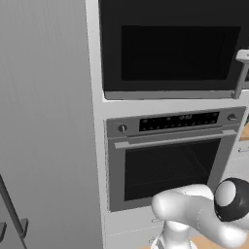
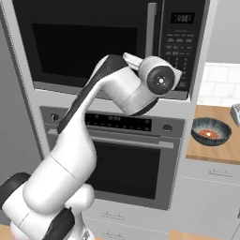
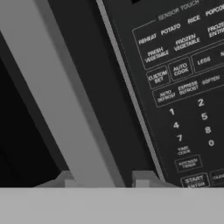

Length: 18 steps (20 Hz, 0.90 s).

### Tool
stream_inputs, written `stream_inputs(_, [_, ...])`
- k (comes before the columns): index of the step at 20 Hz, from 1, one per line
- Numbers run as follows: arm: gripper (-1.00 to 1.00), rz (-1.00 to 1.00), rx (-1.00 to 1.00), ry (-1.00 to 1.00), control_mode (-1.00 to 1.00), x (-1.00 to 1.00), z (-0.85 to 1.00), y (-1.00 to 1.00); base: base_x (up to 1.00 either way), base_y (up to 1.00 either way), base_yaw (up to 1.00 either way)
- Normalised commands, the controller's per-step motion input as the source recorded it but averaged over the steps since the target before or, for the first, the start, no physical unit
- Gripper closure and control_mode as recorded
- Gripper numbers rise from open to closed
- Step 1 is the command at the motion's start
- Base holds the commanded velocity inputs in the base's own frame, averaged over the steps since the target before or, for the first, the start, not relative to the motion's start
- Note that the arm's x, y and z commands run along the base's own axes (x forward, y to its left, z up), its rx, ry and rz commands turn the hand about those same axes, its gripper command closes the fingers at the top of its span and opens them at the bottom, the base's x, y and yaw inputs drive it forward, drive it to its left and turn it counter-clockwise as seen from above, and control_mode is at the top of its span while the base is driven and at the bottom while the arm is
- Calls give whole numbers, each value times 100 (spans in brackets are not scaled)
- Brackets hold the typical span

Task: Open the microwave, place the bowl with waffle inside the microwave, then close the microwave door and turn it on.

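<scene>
The microwave (image 2: 108, 44) is found closed. Its microwave door (image 2: 89, 42) handle (image 3: 57, 100), a long bar, runs between the fingertips (image 3: 142, 180) of the hand (image 3: 104, 181), which is clenched around it. The bowl (image 2: 211, 131) with waffle (image 2: 209, 134) is left on the counter (image 2: 213, 152), well apart.

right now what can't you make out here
- Claw grip on the door handle: hand view, tips cut off by the bottom edge.
- Claw in right base view: hidden behind the arm's wrist.
- Waffle in the bowl: right base view, too small for detail.
</scene>
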Motion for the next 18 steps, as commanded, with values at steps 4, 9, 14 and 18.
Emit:
stream_inputs(4, [100,9,0,-34,-100,-100,22,11,0,0,0])
stream_inputs(9, [100,1,-12,-10,-100,-100,47,55,0,0,0])
stream_inputs(14, [100,-1,-23,0,-100,-100,65,80,0,0,0])
stream_inputs(18, [100,-6,-30,3,-100,-100,58,96,0,0,0])
